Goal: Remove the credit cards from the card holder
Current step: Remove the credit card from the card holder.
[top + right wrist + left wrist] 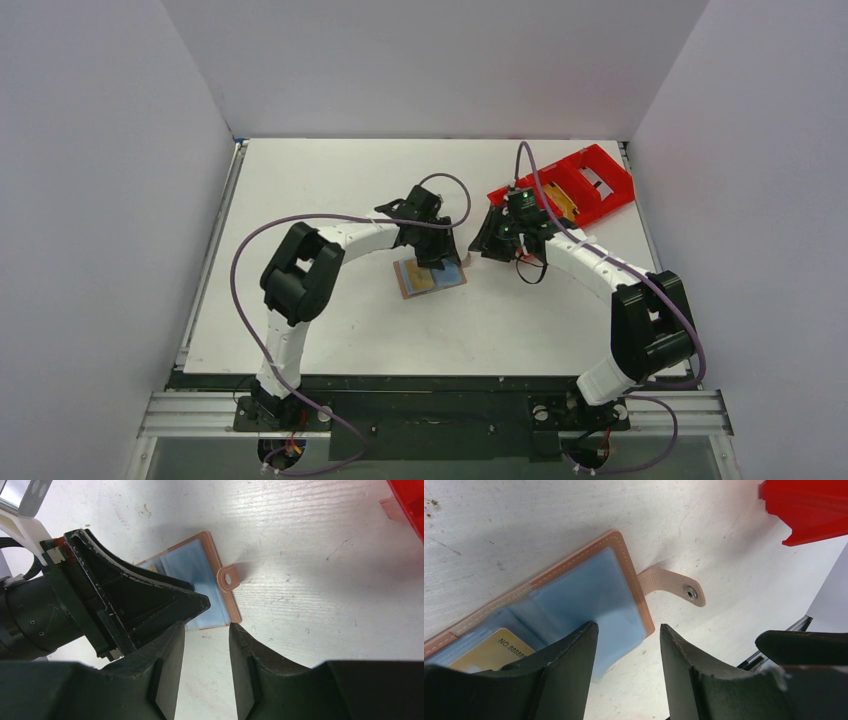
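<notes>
Hovering our left tool (628,627) open over the unfolded tan leather, blue-lined card holder (589,585) on the white surface (330,180), we held our right tool (206,627) open and empty beside it.

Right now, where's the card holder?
Top view: the card holder lies open near mid-table, directly under the left gripper. The right gripper is just to its right, and the red tray sits farther back on the right.

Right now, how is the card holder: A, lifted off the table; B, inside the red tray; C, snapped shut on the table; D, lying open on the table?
D: the card holder lies open on the table, blue pockets up, snap tab undone.
</notes>
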Controlling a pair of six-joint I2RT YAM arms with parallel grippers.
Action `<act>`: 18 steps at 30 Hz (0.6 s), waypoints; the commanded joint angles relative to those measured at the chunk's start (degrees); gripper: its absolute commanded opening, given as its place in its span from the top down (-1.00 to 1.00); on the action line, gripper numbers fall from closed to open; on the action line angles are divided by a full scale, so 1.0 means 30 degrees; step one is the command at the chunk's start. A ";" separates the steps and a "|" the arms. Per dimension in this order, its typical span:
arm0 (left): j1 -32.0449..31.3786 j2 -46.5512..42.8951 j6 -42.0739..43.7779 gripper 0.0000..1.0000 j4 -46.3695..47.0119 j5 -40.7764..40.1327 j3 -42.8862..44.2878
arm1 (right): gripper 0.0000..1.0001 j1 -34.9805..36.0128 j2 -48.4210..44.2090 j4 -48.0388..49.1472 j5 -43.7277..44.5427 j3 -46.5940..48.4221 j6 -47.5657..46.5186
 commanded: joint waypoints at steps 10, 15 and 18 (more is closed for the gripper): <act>-0.0063 -0.2248 0.1800 0.04 -0.1102 0.0431 -0.2917 | 0.30 0.0436 0.0138 0.0415 0.0248 0.0022 -0.0498; 0.0041 -0.2778 0.2054 0.04 -0.1239 0.0436 -0.2942 | 0.30 0.0887 0.0522 0.0374 0.0308 0.0571 -0.0418; 0.0130 -0.2562 0.2013 0.04 -0.1326 0.0563 -0.2442 | 0.31 0.1015 0.0730 0.0269 0.0306 0.0871 -0.0425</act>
